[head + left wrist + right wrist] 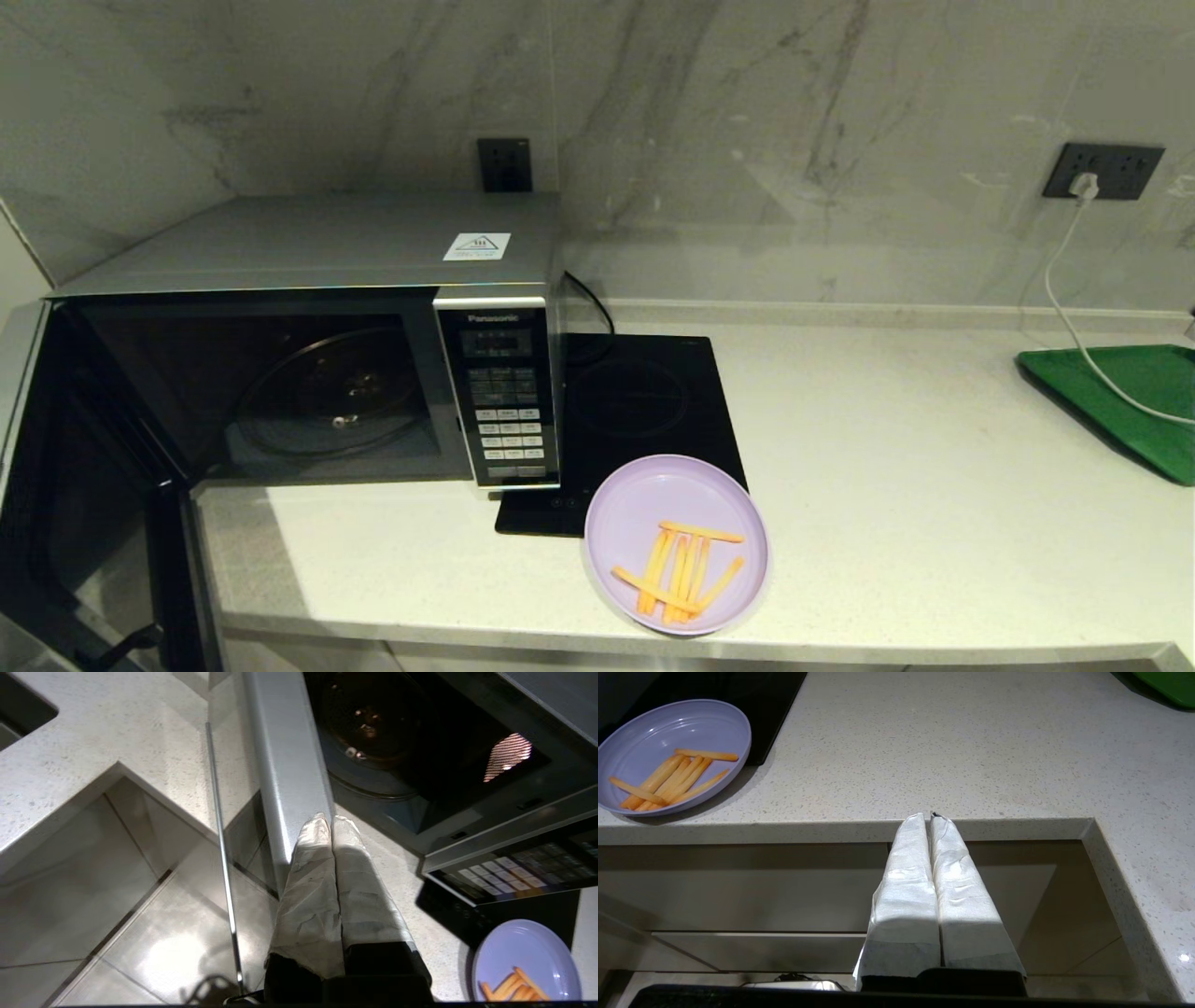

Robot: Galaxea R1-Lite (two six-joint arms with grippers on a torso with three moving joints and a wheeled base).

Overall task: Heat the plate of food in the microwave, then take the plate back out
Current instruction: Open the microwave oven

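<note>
Left gripper [331,822] and right gripper [928,817] both closed, empty.

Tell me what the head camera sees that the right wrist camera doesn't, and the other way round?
Only the head view shows the microwave with its door swung open, and the white cable plugged into the wall. Only the right wrist view shows the right gripper, shut, below the counter's front edge. Both show the plate of food, part of the black hob and the green tray.
</note>
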